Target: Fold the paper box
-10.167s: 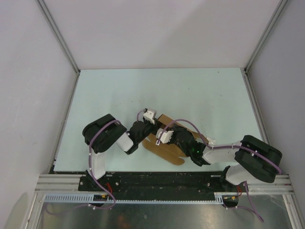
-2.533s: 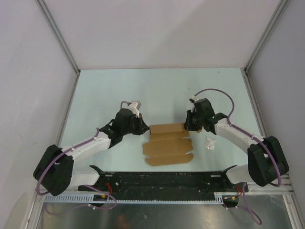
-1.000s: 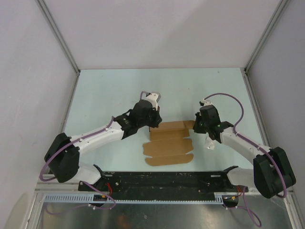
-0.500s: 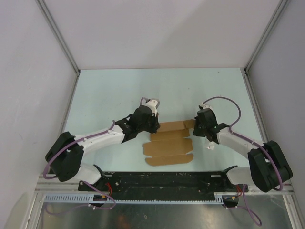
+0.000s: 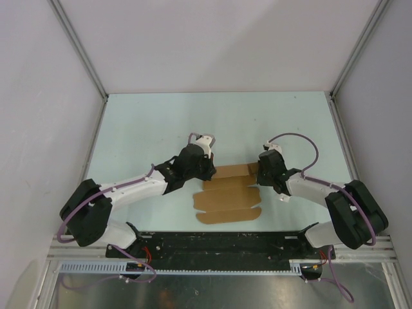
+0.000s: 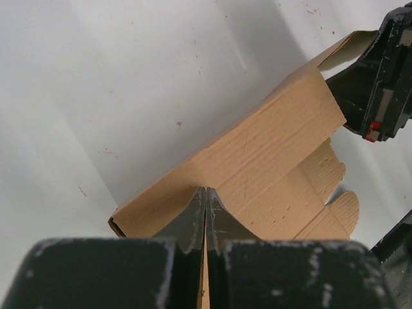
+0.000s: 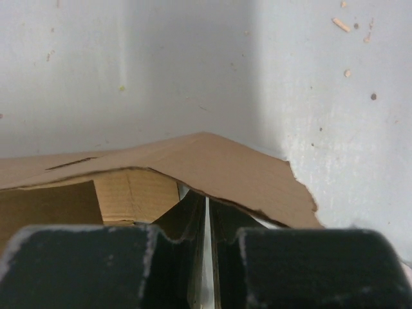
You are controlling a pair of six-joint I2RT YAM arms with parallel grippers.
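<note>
The paper box (image 5: 226,198) is a brown cardboard sheet lying flat in the middle of the table, its far part folded up into a low sleeve (image 5: 233,171). My left gripper (image 5: 208,170) is shut, and its tips (image 6: 205,192) hover over the sleeve's top panel (image 6: 270,138) near the left end. At the sleeve's right end, my right gripper (image 5: 258,172) is shut with only a thin slit between the fingers. Its tips (image 7: 206,201) are tucked under the raised end flap (image 7: 244,168), with nothing visibly held.
A tiny white wad of paper (image 5: 284,194) lies on the table just right of the box, beside the right forearm. Rounded tab flaps (image 5: 228,215) spread toward the near edge. Grey walls enclose the pale table (image 5: 161,122) on three sides.
My right gripper has moved to the sleeve's right end and under its flap. My left gripper has moved slightly nearer, over the sleeve's left end.
</note>
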